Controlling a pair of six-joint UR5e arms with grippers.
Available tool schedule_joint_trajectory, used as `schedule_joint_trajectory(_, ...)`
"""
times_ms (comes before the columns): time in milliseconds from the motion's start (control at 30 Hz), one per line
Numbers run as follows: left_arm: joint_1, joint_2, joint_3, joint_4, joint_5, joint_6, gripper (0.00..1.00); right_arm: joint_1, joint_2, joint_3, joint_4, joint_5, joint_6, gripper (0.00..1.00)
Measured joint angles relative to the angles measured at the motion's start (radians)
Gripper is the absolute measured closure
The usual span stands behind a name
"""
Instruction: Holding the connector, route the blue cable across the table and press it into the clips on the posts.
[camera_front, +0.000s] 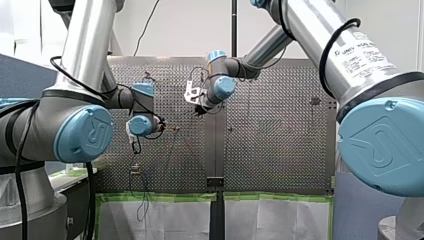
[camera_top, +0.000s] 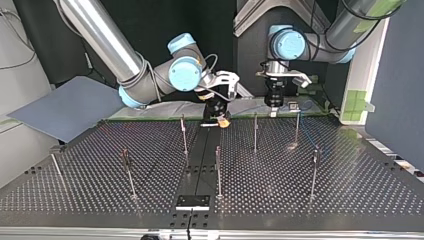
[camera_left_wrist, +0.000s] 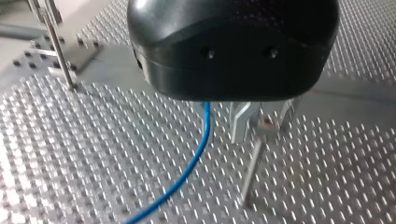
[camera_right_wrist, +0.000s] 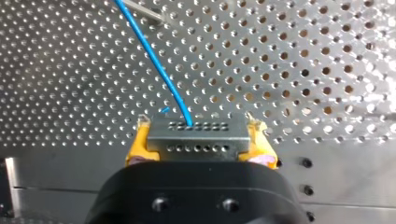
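Our right fingers (camera_right_wrist: 138, 142) are pinching the connector (camera_right_wrist: 198, 137). The blue cable (camera_right_wrist: 156, 63) exits straight ahead of them, long axis pointing away. Our left fingers (camera_left_wrist: 239, 122) are hidden under the gripper housing, beside a post (camera_left_wrist: 252, 163). The cable runs out from under the housing. We judge the right arm nearer.

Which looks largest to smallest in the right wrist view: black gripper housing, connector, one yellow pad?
1. black housing: largest, though it is nearest the camera, which inflates it.
2. connector.
3. yellow pad: only a strip shows beside the connector.
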Motion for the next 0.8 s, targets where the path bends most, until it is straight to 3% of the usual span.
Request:
schedule_joint_trajectory(67, 0.005, -0.017, 0.007, -0.001, -0.016, 0.007, 0.92, 0.005, 0.009, 0.0, 0.0, 0.0, -0.002, 1.0)
schedule_joint_trajectory(133, 0.012, -0.036, 0.011, -0.003, -0.035, 0.012, 0.92, 0.009, 0.019, 0.0, 0.0, 0.0, -0.003, 1.0)
schedule_joint_trajectory(167, 0.014, -0.042, 0.012, -0.003, -0.042, 0.014, 1.0, 0.01, 0.023, 0.0, 0.0, 0.0, -0.004, 1.0)
schedule_joint_trajectory(400, 0.017, -0.055, 0.013, -0.018, -0.055, 0.027, 1.0, 0.013, 0.042, 0.0, -0.003, 0.003, -0.002, 1.0)
schedule_joint_trajectory(800, 0.004, -0.057, 0.015, 0.013, 0.032, 0.019, 1.0, -0.006, 0.072, 0.0, -0.037, 0.001, 0.018, 1.0)
